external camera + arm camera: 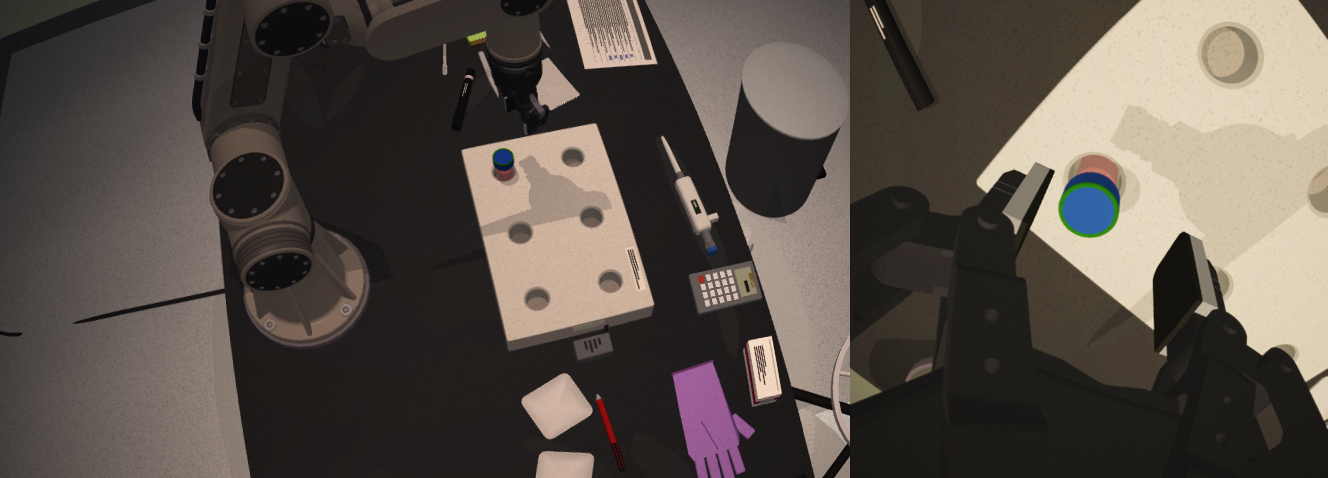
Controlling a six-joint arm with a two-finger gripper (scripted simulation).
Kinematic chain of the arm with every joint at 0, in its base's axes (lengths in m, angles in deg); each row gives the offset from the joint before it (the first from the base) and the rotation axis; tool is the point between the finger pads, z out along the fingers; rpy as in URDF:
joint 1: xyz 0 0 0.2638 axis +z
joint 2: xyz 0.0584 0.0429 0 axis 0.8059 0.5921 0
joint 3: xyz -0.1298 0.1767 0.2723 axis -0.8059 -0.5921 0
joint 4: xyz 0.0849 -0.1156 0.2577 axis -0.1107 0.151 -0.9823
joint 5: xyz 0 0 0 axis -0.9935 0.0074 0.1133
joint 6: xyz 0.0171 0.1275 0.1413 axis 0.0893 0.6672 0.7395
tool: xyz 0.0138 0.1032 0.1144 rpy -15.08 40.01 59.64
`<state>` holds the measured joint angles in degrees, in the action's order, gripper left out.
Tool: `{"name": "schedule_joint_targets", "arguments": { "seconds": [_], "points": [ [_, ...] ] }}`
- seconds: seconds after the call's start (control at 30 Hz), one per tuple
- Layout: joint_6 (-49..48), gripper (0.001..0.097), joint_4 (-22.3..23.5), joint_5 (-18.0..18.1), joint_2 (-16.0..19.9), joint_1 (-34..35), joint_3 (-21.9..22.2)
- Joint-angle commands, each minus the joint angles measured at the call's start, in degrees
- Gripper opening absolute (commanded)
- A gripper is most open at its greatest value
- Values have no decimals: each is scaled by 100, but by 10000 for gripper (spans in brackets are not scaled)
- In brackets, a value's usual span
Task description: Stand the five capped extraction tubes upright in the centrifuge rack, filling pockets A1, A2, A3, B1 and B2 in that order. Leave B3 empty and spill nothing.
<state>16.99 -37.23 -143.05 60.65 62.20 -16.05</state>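
Observation:
A blue-capped tube [503, 164] [1091, 203] with a pinkish body stands upright in the far-left corner pocket of the cream centrifuge rack [556, 232] [1189, 147], while my gripper [531, 116] [1113, 249] hangs open and empty above the rack's far edge, just behind the tube. The other five pockets hold nothing. No other tubes show in these views.
A grey cylindrical bin [784, 128] stands off the table to the right. A black marker [463, 99] lies behind the rack near a swab and a foil sachet. A pipette [689, 199], calculator [725, 286], purple glove [710, 419], red pencil [610, 431] and white weigh boats [556, 406] lie right and near.

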Motion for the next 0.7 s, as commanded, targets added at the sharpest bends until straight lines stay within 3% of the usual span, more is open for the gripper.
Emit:
{"name": "schedule_joint_targets", "arguments": {
  "seconds": [0.0,0.13,0.67],
  "points": [
    [20,540,-1,-67,158,21,241],
    [62,540,0,-238,476,64,723],
    [64,540,-2,-244,481,510,736]
  ]
}}
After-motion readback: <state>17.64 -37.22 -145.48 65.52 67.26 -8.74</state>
